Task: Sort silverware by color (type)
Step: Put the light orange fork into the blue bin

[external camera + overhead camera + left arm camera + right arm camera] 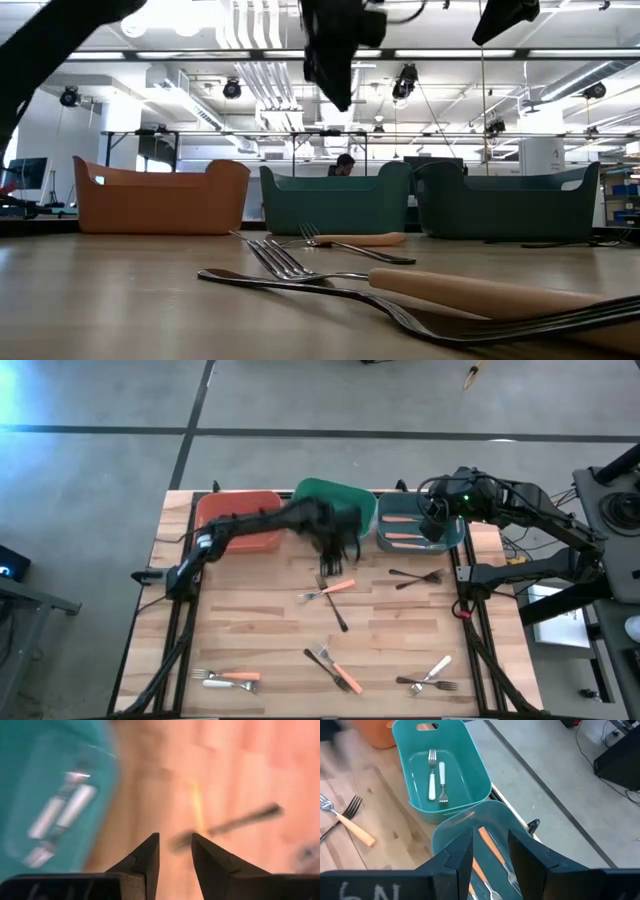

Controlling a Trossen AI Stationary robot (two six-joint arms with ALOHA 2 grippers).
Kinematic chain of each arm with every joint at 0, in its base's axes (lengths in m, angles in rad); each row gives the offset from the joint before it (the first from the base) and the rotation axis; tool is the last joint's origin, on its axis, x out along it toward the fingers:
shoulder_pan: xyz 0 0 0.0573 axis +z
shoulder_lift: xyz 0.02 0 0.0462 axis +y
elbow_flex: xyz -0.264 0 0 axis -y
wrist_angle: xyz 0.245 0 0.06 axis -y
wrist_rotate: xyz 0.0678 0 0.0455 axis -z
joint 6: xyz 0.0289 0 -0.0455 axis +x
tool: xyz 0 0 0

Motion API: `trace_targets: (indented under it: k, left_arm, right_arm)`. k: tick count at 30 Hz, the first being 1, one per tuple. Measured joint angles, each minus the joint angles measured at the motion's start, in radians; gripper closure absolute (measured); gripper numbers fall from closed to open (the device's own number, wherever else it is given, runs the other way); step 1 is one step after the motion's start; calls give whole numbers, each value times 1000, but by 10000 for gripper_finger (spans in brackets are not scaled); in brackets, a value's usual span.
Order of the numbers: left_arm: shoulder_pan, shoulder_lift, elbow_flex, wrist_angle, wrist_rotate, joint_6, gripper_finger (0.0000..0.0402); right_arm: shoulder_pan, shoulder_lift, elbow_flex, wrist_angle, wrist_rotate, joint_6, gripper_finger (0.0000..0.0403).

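Small forks lie scattered on the wooden table: an orange-handled one (331, 590) crossing a black one (338, 614), two crossed black ones (415, 577), and more pairs near the near edge (228, 678) (335, 670) (432, 676). Two white-handled forks (435, 780) lie in the green bin (335, 500). Orange-handled forks (402, 527) lie in the teal bin (455, 535). My left gripper (333, 556) (175, 851) hangs open above the table beside the green bin, a black fork (240, 822) ahead of it. My right gripper (435, 525) (490, 851) hovers open over the teal bin.
A red-orange bin (237, 520) stands at the far left of the bin row along the table's far edge. Bare wood lies between the scattered forks in the table's middle. In the low view, forks (300, 265) lie close in front of the bins.
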Motion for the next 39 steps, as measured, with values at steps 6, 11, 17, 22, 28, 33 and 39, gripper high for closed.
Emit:
trace_targets:
  k: [6, 11, 17, 22, 28, 33, 39]
  left_arm:
    - [-224, -2, -8, -148, 11, -81, 313]
    - [-340, -7, -21, -144, 128, -292, 313]
    - [-454, -27, -23, -146, 44, -504, 313]
    - [-608, -48, -24, -179, -46, -617, 313]
    - [-770, -50, -76, -177, -102, -797, 313]
    - [-826, -49, -207, -157, -90, -904, 313]
    - [-873, -100, -408, 11, -53, -1006, 313]
  right_arm:
    - [0, 2, -8, -1, 0, 15, 289]
    - [0, 1, -21, -1, -1, 56, 289]
    - [0, 1, -34, -38, -3, 83, 289]
    - [0, -3, -34, -158, -4, 135, 289]
    - [0, -45, -37, -265, -1, 178, 289]
    - [0, -116, -45, -283, -2, 211, 289]
    - [0, -210, -45, -291, -2, 272, 289]
